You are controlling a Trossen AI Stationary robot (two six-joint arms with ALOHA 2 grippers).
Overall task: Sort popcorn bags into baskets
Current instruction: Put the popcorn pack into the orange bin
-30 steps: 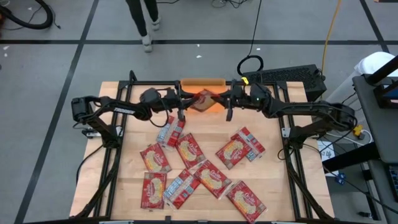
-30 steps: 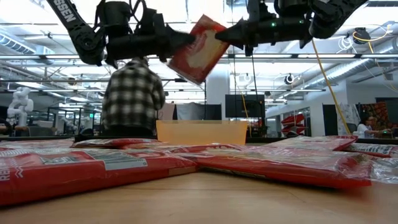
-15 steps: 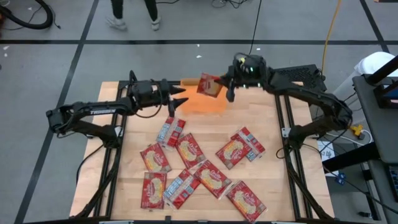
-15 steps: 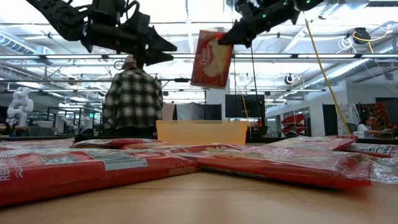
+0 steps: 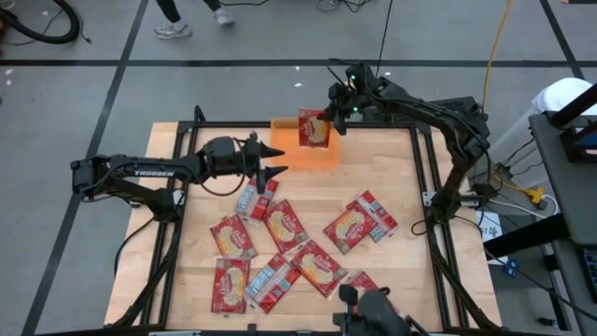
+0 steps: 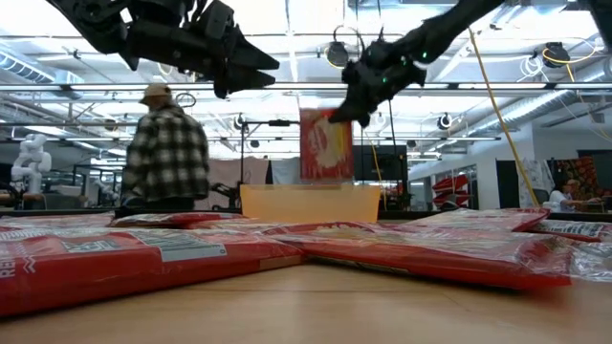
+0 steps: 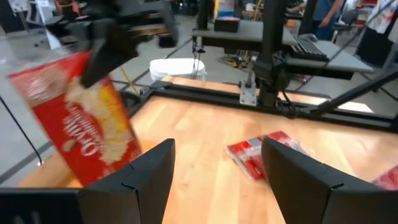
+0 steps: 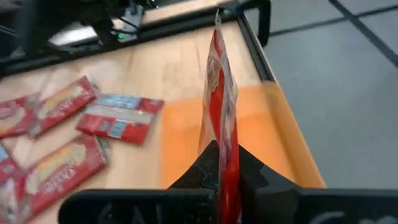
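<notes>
One red popcorn bag hangs upright over the orange basket at the table's far edge, with my right gripper shut on it. The low view shows that bag just above the basket. My left gripper stands open and empty left of the basket, pointing toward the bag. Several more popcorn bags lie flat on the wooden table's near half. My right gripper pinches the bag's upper corner between its two fingers, which slant down from the far right. In the right wrist view the bag stands edge-on between the fingers. The bag hangs upright below them, clear of the basket.
Bags lie scattered in a group on the left and a pair on the right. A dark keyboard sits on a desk to the right of the table. A person in a checked shirt stands beyond the table.
My left gripper has opened, let go of the bag and drawn back toward the table's left. My right gripper has carried the bag toward the far edge, over the basket, and tipped downward; the bag has swung from tilted to hanging upright.
</notes>
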